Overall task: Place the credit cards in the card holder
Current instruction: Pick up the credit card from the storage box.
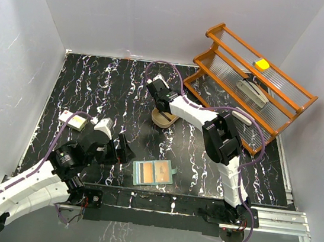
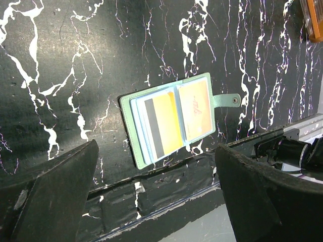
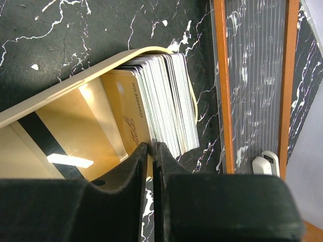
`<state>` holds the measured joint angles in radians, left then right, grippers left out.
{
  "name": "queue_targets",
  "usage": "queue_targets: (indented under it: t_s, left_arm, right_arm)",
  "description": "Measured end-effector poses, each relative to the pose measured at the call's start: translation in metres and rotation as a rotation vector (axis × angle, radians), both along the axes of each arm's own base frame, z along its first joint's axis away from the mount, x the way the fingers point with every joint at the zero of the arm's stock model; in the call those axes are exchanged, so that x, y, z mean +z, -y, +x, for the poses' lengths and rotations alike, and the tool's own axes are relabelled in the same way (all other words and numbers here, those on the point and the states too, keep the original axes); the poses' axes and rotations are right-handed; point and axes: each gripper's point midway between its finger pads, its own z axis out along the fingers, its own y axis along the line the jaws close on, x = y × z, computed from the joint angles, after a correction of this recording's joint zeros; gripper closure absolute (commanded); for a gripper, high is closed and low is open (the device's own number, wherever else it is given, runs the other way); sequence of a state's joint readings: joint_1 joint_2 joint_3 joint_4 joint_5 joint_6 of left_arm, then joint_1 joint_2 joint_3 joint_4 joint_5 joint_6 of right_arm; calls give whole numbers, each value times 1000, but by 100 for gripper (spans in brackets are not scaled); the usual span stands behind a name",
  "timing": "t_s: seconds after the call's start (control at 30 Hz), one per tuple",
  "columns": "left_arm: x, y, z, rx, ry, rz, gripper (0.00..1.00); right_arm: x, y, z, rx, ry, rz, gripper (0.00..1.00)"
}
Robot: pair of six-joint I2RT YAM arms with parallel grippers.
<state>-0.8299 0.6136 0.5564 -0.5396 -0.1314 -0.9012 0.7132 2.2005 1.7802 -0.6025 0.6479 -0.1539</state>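
Observation:
The teal-green card holder [image 1: 154,173] lies open on the black marbled table near the front edge. In the left wrist view [image 2: 171,121] its pockets hold a yellow card with a dark stripe and an orange-tan card. My left gripper [image 1: 113,141] hovers just left of it, open and empty [image 2: 156,169]. A stack of credit cards [image 3: 169,96] stands on edge in the oval tan tray [image 3: 60,91]. My right gripper [image 1: 164,110] is down at the tray [image 1: 163,121], its jaws [image 3: 153,146] nearly closed.
An orange wooden rack [image 1: 250,85] stands at the back right with a yellow item [image 1: 262,64] and a grey object [image 1: 252,90] on it. A small white box [image 1: 73,121] lies at the left. White walls enclose the table.

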Motion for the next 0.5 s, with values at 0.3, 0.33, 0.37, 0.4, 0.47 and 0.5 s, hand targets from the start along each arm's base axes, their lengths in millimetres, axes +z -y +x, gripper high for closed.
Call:
queue_targets:
  t_s: [0.3,0.33,0.37,0.4,0.47,0.5]
  left_arm:
    - [-1,2,-1,5,-13,-12,1]
    - [-1,2,-1,6,-16,-13,1]
    - [-1,2,-1,8,-20,-16,1]
    - [-2,3,-2,8,-23,-16,1]
    - [-2,3,-2,11,-32,-19,1]
    - [-3,4,-2,12,-37,-20,1]
  right_arm:
    - [5,1,-2,2,1,0,100]
    - [7,1,-2,3,-1,3,100]
    - [10,1,-3,5,-2,7,100]
    - [14,1,-4,7,-3,17,100]
    - [23,-1,-5,13,6,41,100]
    - [29,-2,-6,17,12,57,100]
